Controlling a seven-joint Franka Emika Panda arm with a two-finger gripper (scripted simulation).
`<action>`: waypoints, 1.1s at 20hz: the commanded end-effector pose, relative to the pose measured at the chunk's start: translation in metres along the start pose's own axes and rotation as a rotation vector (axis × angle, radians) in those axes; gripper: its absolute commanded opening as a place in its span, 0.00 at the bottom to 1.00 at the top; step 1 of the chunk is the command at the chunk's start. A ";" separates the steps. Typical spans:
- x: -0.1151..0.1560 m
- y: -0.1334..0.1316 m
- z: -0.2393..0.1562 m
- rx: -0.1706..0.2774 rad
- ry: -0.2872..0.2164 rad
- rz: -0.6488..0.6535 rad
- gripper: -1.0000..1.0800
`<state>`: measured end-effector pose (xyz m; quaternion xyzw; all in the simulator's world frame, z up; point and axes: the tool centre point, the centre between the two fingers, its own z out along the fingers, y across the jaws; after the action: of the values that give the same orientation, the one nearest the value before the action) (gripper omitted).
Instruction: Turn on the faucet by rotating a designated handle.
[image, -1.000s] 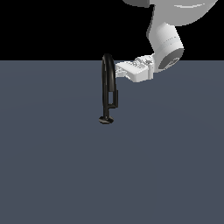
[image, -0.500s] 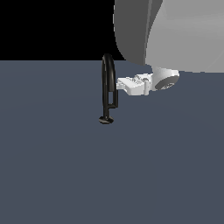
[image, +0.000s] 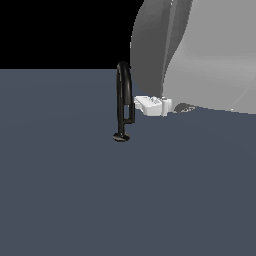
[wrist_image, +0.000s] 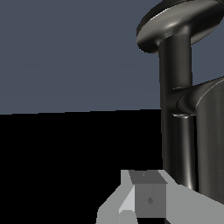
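Faucet handle (image: 132, 107), a short thin glossy black bar beside the stem, has the white end effector (image: 141, 104) at its side; whether the jaws are spread or pressed together cannot be told. The slim black arched faucet (image: 121, 100) stands upright on the grey worktop (image: 75, 190).

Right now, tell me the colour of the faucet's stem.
Glossy black with grey highlights; the faucet shows it best in the wrist view.
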<state>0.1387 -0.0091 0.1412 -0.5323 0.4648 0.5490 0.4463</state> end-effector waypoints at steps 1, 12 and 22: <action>0.001 -0.001 0.000 0.003 -0.003 0.002 0.00; -0.001 0.002 0.001 0.000 0.001 -0.002 0.00; -0.004 0.011 0.001 0.000 0.001 -0.002 0.00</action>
<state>0.1299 -0.0100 0.1453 -0.5331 0.4645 0.5484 0.4464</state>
